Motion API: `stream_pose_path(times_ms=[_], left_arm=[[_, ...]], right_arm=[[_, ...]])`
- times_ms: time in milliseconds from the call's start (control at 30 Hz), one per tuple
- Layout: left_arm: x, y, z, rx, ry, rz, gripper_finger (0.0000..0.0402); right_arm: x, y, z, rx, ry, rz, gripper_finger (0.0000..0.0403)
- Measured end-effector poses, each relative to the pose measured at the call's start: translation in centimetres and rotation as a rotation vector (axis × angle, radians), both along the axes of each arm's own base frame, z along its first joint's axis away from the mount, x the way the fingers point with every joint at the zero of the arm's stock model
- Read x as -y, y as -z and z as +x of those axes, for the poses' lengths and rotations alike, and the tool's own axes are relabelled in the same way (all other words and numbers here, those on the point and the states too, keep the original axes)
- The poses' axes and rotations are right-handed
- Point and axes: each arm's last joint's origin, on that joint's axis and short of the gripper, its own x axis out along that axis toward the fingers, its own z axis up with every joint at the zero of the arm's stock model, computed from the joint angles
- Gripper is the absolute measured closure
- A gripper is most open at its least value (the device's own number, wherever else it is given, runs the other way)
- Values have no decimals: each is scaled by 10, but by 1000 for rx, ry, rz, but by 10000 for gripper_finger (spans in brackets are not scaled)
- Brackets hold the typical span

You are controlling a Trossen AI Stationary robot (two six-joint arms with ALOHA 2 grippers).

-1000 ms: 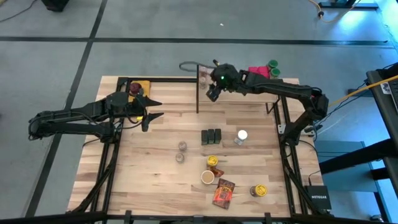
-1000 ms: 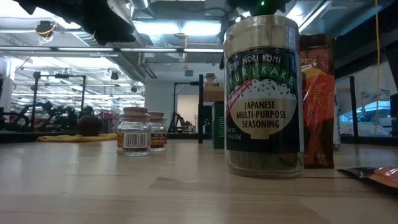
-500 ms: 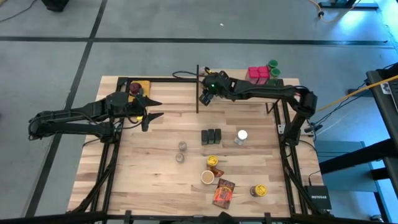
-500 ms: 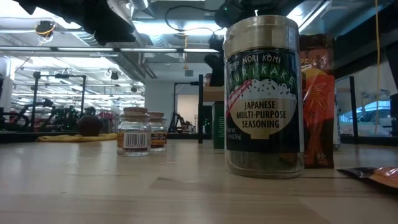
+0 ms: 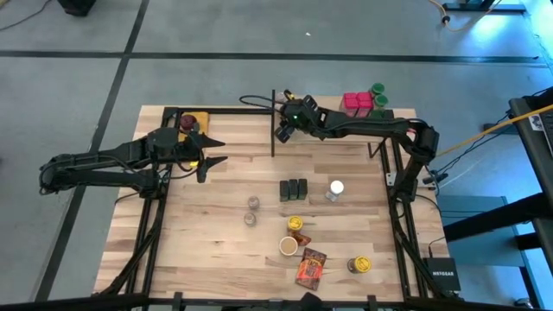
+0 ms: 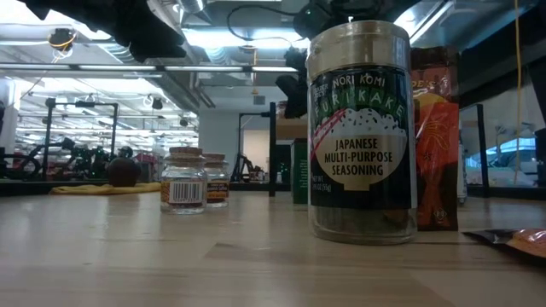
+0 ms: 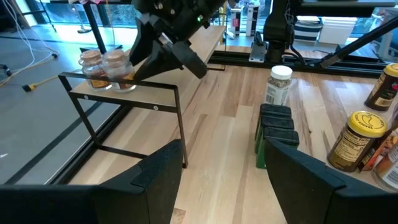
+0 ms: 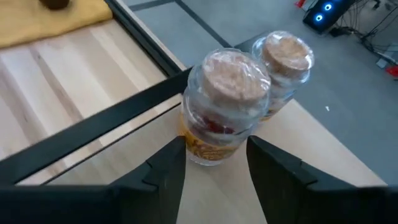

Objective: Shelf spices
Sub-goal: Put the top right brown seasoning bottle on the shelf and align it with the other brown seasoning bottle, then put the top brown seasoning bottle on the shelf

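- Jar in hand (image 8: 227, 106): tan lid, upright on the shelf (image 8: 323, 155), at its end corner, just beside a second tan-lidded jar (image 8: 286, 62).
- Right gripper (image 8: 214, 149): at that shelf end, set round the jar's base; cannot tell whether pinching it or loose around it.
- Step, as judged: grasping the jar already standing on the shelf.
- Doing it well: base flat on the board before letting go; then straight back off, no sideways swing, the neighbouring jar being near enough to knock.
- Edges: jar close to the board's rim and the black frame bar (image 8: 93, 137); a nudge inward would be safer than one outward.
- Open room: bare board along the shelf's middle, towards the red boxes (image 5: 357, 102) at the far end.
- Left gripper (image 5: 212, 151): part open, holding nothing, over the table's (image 5: 225, 259) left part, well apart from the shelf.
- Spices not yet shelved: dark tins (image 5: 295, 189), white-lidded jar (image 5: 336, 187) and others, on the tabletop.
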Motion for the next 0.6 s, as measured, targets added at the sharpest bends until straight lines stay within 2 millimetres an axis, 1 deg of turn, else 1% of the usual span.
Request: stream_pose_path(times_ms=[200, 400, 500, 600], left_arm=[[0, 0, 0, 0, 0, 1, 183], [0, 0, 0, -2, 1, 2, 183], [0, 0, 0, -4, 1, 1, 183], [0, 0, 0, -4, 0, 0, 183]], right_arm=[[1, 6, 2, -19, -2, 4, 230], [0, 4, 0, -27, -3, 7, 230], [-5, -4, -4, -22, -16, 9, 230], [-18, -19, -10, -14, -40, 12, 230]])
